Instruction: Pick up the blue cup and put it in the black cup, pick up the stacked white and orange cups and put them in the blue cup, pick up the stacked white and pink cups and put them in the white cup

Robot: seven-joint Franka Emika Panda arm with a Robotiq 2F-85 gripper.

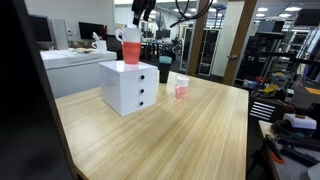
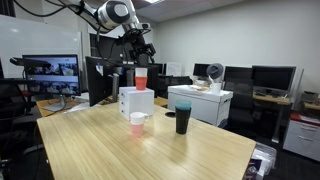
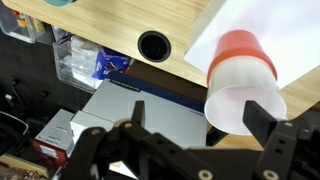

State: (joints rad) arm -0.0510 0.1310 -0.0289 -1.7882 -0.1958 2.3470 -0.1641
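A light wooden table [image 2: 160,155] stood in an office lab, with a small white drawer unit [image 1: 128,88] set on it. All positions below are given from that drawer unit.

The stacked white and orange cups [image 1: 130,48] stood upright on top of the drawer unit, a white band showing above an orange-red body. Directly above them hung the robot arm's end effector [image 3: 197,115], pointing down. Its two dark fingers [image 3: 137,110] were spread wide apart and held nothing. In the wrist view the white mouth of the stack lay between the fingers, closer to one of them than the other. In both exterior views a small gap seemed to separate the fingertips from the rim of the cups, though the views were too small to be sure.

On the table just beside the drawer unit stood the black cup [image 2: 183,122]. The blue cup [image 2: 183,105] sat nested inside it, with its pale teal rim rising above the black one.

The stacked white and pink cups [image 2: 137,123] stood upright on the bare table, near the drawer unit and apart from the black cup.

Desks, monitors and shelving filled the room behind the drawer unit.
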